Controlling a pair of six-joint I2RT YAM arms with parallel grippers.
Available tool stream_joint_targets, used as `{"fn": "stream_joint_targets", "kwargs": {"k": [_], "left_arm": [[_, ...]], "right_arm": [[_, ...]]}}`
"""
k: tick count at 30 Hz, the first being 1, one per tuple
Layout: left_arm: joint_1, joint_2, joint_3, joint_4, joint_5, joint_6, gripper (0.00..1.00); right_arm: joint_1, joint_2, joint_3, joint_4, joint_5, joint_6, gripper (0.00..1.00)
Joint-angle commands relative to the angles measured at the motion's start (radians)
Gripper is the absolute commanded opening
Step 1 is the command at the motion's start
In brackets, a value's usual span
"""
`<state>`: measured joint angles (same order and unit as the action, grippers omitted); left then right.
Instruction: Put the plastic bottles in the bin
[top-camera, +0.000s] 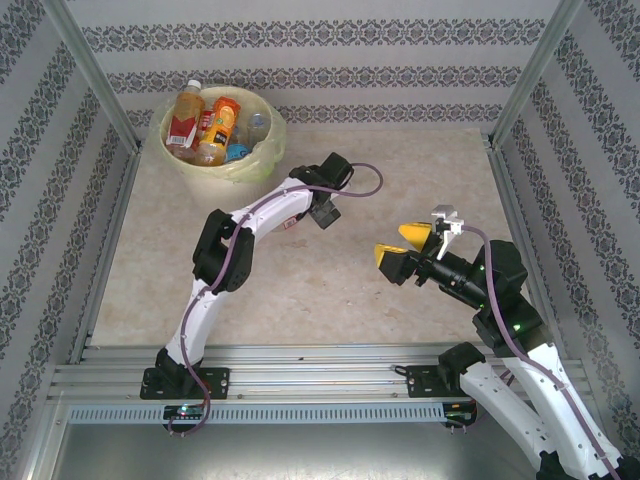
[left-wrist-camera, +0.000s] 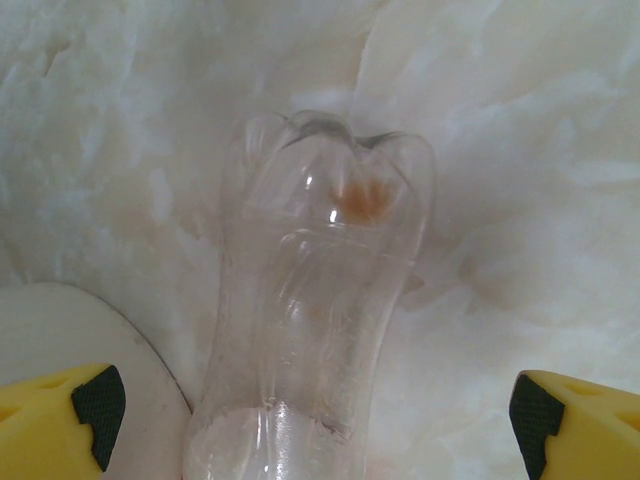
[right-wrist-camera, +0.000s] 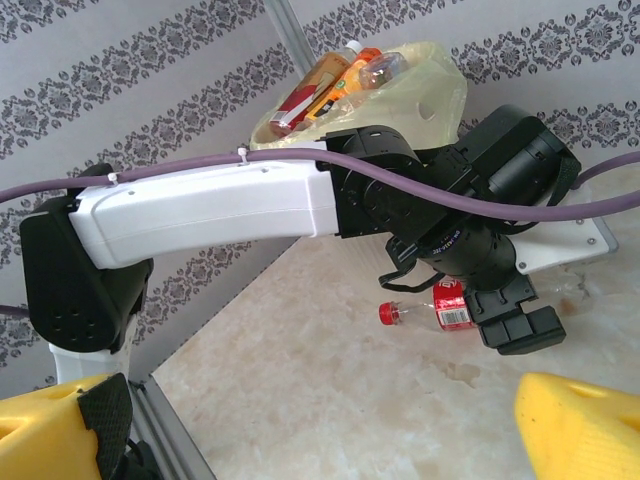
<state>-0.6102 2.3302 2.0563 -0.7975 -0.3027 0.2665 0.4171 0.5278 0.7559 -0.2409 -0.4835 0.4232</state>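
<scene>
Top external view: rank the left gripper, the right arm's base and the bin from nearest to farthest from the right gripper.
Measured from the right gripper:
1. left gripper, just to its left, over mid-table.
2. right arm's base, on the rail at the near edge.
3. bin, in the far-left corner.

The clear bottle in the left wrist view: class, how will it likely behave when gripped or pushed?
The clear bottle looks nearly empty, just an orange trace at its base, so probably light. Lying on its side on the table, round-bodied, it would likely roll if nudged. Its thin wall may dent when squeezed.
</scene>
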Motion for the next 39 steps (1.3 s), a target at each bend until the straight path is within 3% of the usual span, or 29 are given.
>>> {"fn": "stream_joint_targets", "kwargs": {"k": [1,21,29,39], "left_arm": [[0.024,0.029,0.045,-0.077,-0.024,0.002,0.99],[0.081,0.057,0.062,-0.224,0.108,-0.004,0.87],[0.082,0.09,0.118,-0.282,0.14,-0.024,0.74],[0.084,0.103,0.129,-0.322,0.169,-0.033,0.79]], "right_arm": [[0.014,-0.002,-0.012,0.009,0.013,0.006,0.98],[0.014,0.002,-0.013,0.016,0.014,0.009,0.98],[0.014,-0.002,-0.015,0.013,0.016,0.009,0.98],[0.014,-0.001,-0.015,0.013,0.016,0.008,0.98]]}}
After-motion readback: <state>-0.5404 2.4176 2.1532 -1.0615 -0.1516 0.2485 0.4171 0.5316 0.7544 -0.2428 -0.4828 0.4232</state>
